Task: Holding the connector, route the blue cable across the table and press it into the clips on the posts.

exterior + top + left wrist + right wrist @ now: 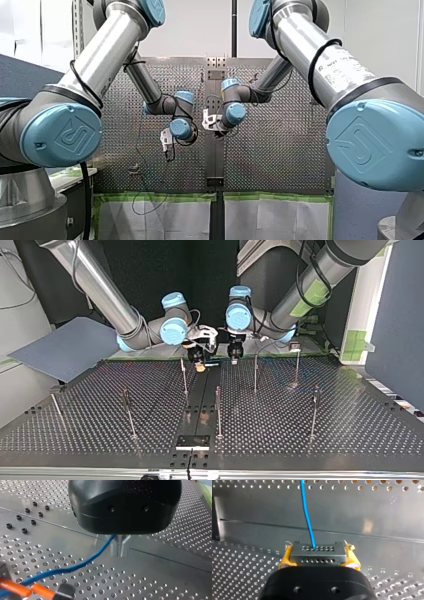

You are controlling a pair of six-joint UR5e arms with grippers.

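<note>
Where it meets the grey connector, blue cable thin, gently bowed.

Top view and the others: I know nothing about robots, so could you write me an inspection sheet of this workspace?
Surface: perforated metal table, smooth strip down its middle.
Job's things: grey connector; blue cable running ahead from it; thin posts upright, cable seen in the clip on one of them.
Clutter: nothing seen.
Grippers: my right gripper, yellow pads, shut on the connector; my left gripper shut on the cable.
Cables: black cables looped along the arms.
Surroundings: blue-grey panel, green tape.
</note>
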